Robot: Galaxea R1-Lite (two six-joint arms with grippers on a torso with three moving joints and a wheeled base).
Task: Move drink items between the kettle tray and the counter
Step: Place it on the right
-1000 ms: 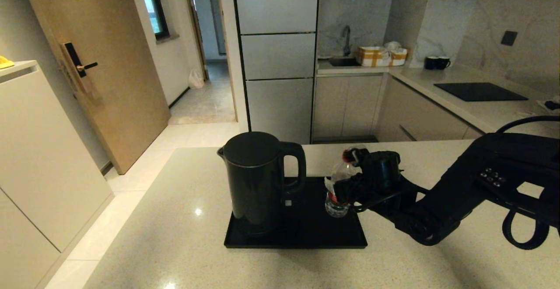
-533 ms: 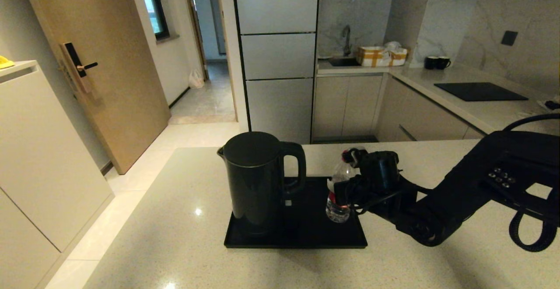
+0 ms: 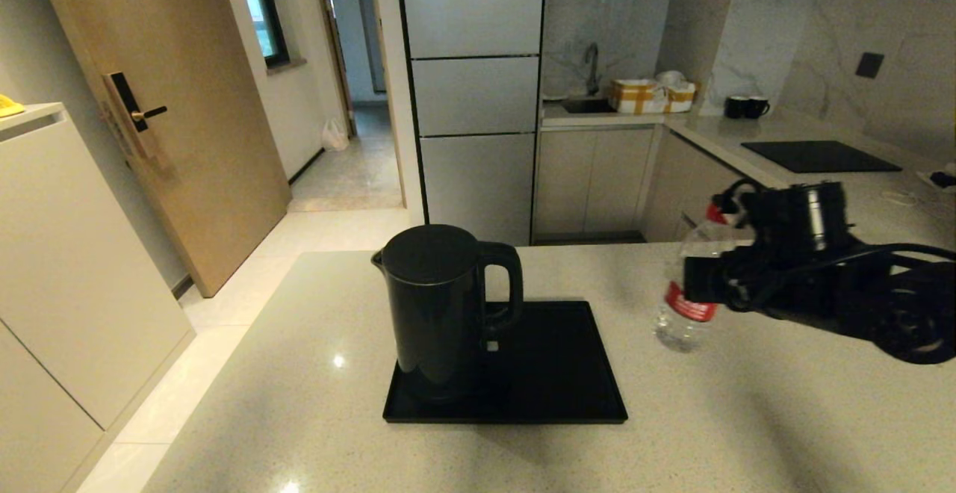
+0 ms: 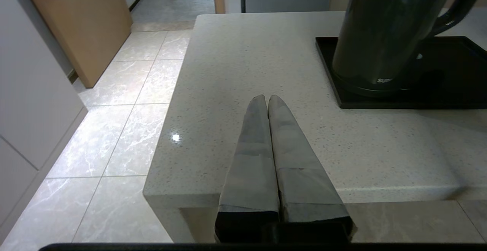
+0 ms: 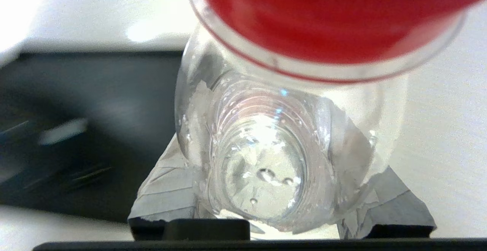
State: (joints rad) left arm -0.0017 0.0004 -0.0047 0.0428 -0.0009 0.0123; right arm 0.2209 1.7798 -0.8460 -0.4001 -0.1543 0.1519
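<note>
The right gripper (image 3: 698, 284) is clamped on the bottle (image 3: 686, 306), its fingers (image 5: 163, 190) pressed against either side of the clear body just under the neck. The bottle hangs tilted in that grip, its red cap (image 3: 715, 214) leaning toward the arm and its base lower and further left. It is over the counter (image 3: 747, 418), off to the right of the tray (image 3: 567, 373) and apart from it; whether the base touches the stone cannot be told. The right wrist view looks down the bottle from the cap (image 5: 331, 19), with the dark tray to one side and pale counter to the other.

The kettle (image 3: 441, 306) stands upright on the left half of the tray, handle pointing right, and the right half of the tray is bare. The tray lies flat near the middle of the counter.

The left gripper (image 4: 265, 100) is out of the head view. Its wrist view shows it hovering low by the counter's near left edge, its fingers (image 4: 253, 144) pressed together with nothing between them, the kettle and tray well ahead of it.

On the far counter sit two mugs (image 3: 745, 107) and a cooktop (image 3: 820, 156).
</note>
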